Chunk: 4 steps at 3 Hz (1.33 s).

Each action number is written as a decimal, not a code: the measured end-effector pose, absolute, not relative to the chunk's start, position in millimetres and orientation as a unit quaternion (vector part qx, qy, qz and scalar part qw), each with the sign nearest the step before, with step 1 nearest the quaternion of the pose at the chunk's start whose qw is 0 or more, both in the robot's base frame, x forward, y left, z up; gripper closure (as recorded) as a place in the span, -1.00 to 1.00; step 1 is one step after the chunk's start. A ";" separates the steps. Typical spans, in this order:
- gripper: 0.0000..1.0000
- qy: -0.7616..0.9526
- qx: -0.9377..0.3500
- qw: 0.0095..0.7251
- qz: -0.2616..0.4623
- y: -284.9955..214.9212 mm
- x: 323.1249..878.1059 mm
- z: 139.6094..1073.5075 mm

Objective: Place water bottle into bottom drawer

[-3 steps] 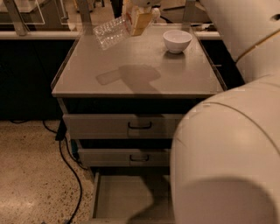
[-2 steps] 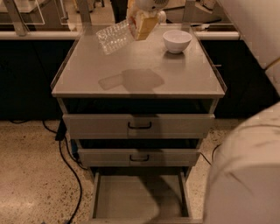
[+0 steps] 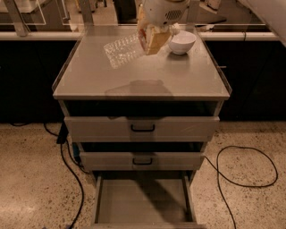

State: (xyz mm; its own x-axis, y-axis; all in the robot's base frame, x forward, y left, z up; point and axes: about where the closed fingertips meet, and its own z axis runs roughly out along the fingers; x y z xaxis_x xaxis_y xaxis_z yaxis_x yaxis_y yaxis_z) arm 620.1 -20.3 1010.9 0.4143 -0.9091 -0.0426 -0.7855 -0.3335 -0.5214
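Camera view: end effector (image 3: 146, 39) grips water bottle (image 3: 120, 50) above cabinet (image 3: 183, 82).

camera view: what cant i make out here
- bottle: its cap end is hidden behind the hand, which grips it above the cabinet top, beside the bowl.
- bottom drawer: front edge cut off by the picture's lower edge.
- upper two drawers: their fronts hide the insides.
- arm: cut off by the top edge.
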 end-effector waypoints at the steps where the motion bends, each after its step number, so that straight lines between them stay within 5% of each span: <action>1: 1.00 0.522 -0.804 0.257 -0.124 -23.2 596.7 1004.3; 4: 1.00 0.561 -0.785 0.250 -0.086 -62.6 532.8 822.7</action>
